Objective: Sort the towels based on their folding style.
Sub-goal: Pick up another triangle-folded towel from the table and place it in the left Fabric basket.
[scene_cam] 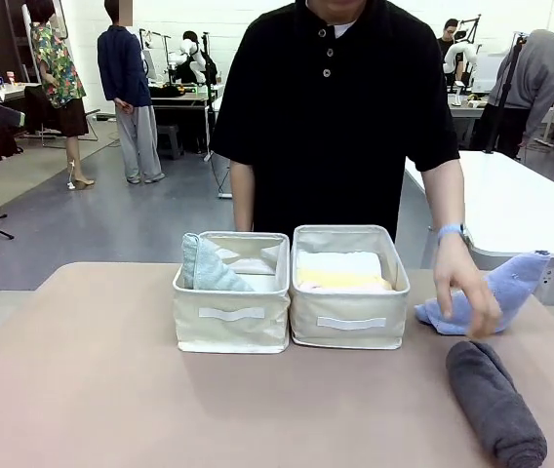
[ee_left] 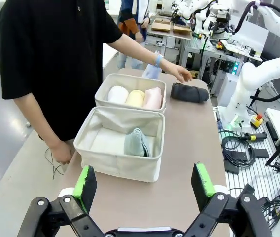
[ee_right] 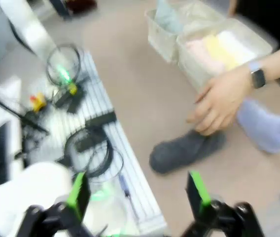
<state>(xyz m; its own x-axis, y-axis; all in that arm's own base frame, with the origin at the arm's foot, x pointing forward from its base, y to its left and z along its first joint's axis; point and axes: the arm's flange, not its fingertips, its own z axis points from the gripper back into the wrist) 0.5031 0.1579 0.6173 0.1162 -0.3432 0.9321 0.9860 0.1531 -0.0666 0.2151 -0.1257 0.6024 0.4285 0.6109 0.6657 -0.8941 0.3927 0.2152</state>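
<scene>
A teal-green cone towel (scene_cam: 209, 268) (ee_left: 136, 143) leans in the left cream bin (scene_cam: 231, 327). The right bin (scene_cam: 348, 322) holds rolled white (ee_left: 117, 94), yellow (ee_left: 135, 98) and pink (ee_left: 153, 98) towels. To its right, the person's hand (scene_cam: 467, 291) (ee_right: 221, 101) reaches past the light blue cone towel (scene_cam: 506, 283) (ee_right: 268, 131). A dark grey rolled towel (scene_cam: 496, 402) (ee_right: 187, 150) (ee_left: 189, 92) lies on the table nearer me. My left gripper (ee_left: 144, 187) hangs open above the table, short of the bins. My right gripper (ee_right: 137, 197) is open, above the table edge near the grey roll.
The table's near edge borders a slatted rail with cables and a yellow-and-red device (ee_right: 39, 101). My right arm's white base (ee_left: 246, 89) stands beyond that edge. The person's other hand (ee_left: 61, 153) rests by the left bin. A white table (scene_cam: 521, 205) stands behind.
</scene>
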